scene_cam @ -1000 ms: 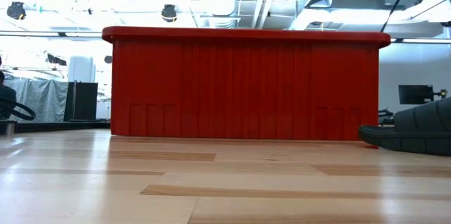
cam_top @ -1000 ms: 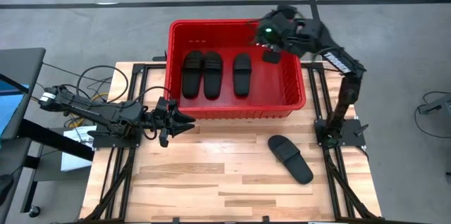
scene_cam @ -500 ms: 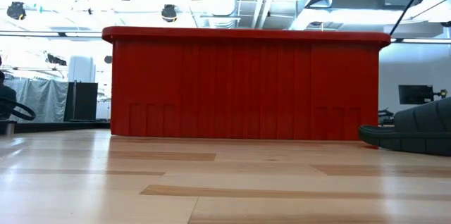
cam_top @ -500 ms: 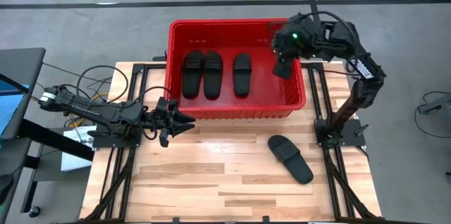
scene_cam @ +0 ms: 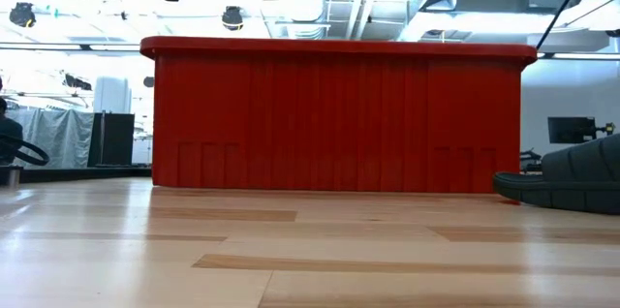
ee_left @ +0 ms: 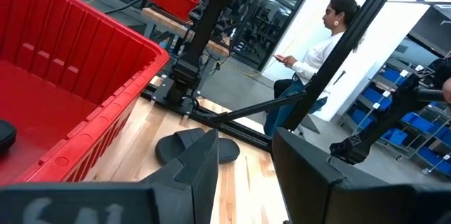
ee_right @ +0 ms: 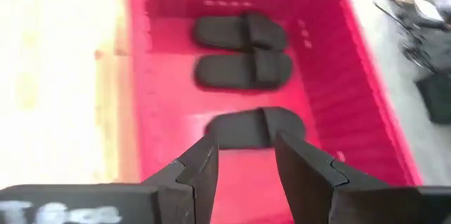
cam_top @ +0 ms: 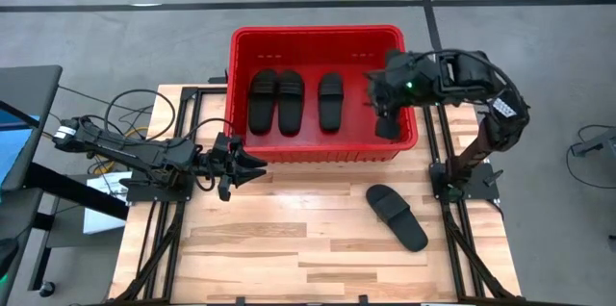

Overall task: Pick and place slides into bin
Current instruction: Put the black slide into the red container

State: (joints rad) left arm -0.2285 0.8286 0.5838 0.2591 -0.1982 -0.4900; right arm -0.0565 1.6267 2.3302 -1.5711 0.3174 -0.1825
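Note:
The red bin [cam_top: 404, 138] stands at the table's far middle. Three black slides [cam_top: 263, 101] [cam_top: 291, 101] [cam_top: 330, 101] lie side by side, soles down, on its floor; they also show in the right wrist view [ee_right: 243, 65]. A fourth slide [cam_top: 396, 216] lies flat on the table, near and right of the bin, and shows in the low view [scene_cam: 572, 177]. My right gripper [cam_top: 382, 109] hangs open and empty over the bin's right part, its fingers [ee_right: 201, 168] pointing toward the slides. My left gripper [cam_top: 248, 166] is open and empty by the bin's near left corner.
The bin's near wall [scene_cam: 334, 114] stands tall between the table's front and the slides inside. Bare wooden table [cam_top: 289, 239] lies in front of the bin. A person sits in the room beyond the table [ee_left: 317, 48].
My right gripper has gone from the bin's far right corner toward the table's near edge, along the inside of the bin's right wall, turning as it went. The slides and my left arm have kept still.

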